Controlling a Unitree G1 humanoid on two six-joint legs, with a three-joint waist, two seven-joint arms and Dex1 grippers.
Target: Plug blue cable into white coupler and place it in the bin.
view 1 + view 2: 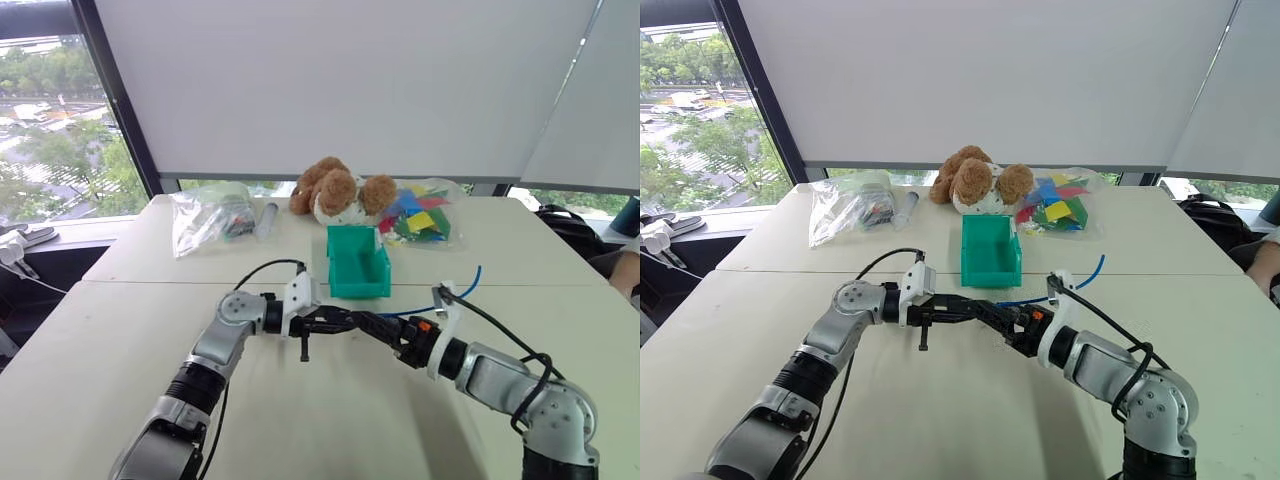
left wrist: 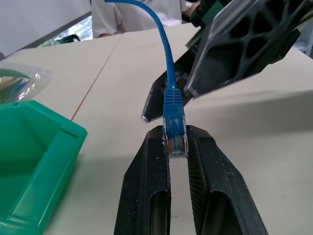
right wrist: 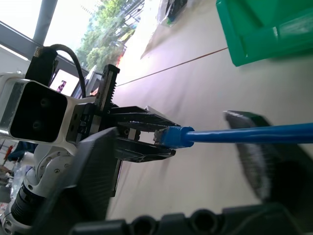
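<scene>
The blue cable (image 1: 468,287) arches up from the table behind my right wrist, and its clear plug (image 2: 176,139) is pinched between the fingertips of my left gripper (image 2: 176,133), which is shut on it. My right gripper (image 1: 366,322) reaches in from the right and meets the left one (image 1: 340,321) just in front of the bin. Its fingers (image 2: 244,44) stand apart on either side of the cable just behind the plug. The teal-green bin (image 1: 358,262) stands on the table beyond both grippers. The white coupler is out of view.
A teddy bear (image 1: 335,190) sits behind the bin, between a clear plastic bag (image 1: 210,215) and a bag of coloured pieces (image 1: 420,215). A person's arm (image 1: 625,272) shows at the table's right edge. Windows run along the far and left sides.
</scene>
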